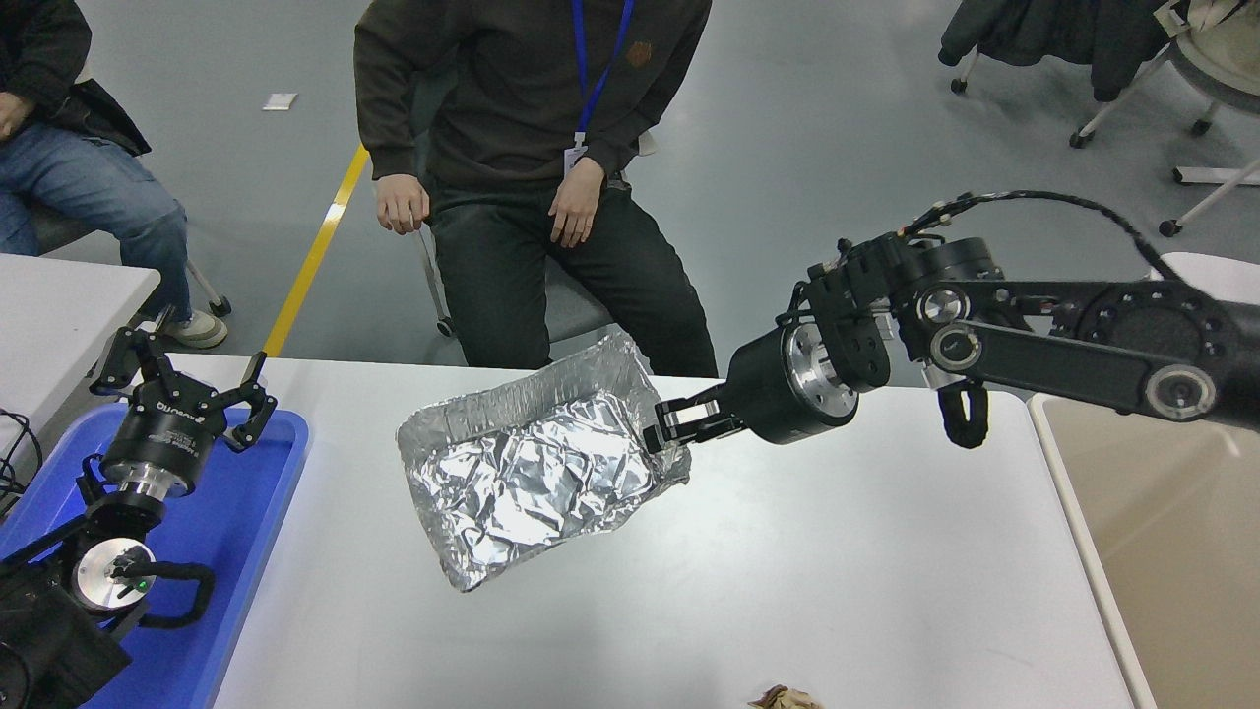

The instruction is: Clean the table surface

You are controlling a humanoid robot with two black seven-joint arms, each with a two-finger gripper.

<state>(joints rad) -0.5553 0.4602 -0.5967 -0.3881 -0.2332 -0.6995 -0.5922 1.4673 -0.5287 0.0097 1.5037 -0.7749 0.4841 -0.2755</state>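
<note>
Left gripper (pixel 187 389) parked, table surface (pixel 787 571) beneath right gripper's (pixel 661 425) foil-pinching fingers (pixel 679 409)

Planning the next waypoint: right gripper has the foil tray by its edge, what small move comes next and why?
Probably carry it right toward the beige bin. The right gripper is shut on the rim of the crumpled foil tray, which appears tilted and at least partly lifted off the table surface. The bin's opening lies just past the table's right edge. The left gripper is parked over the blue tray.
</note>
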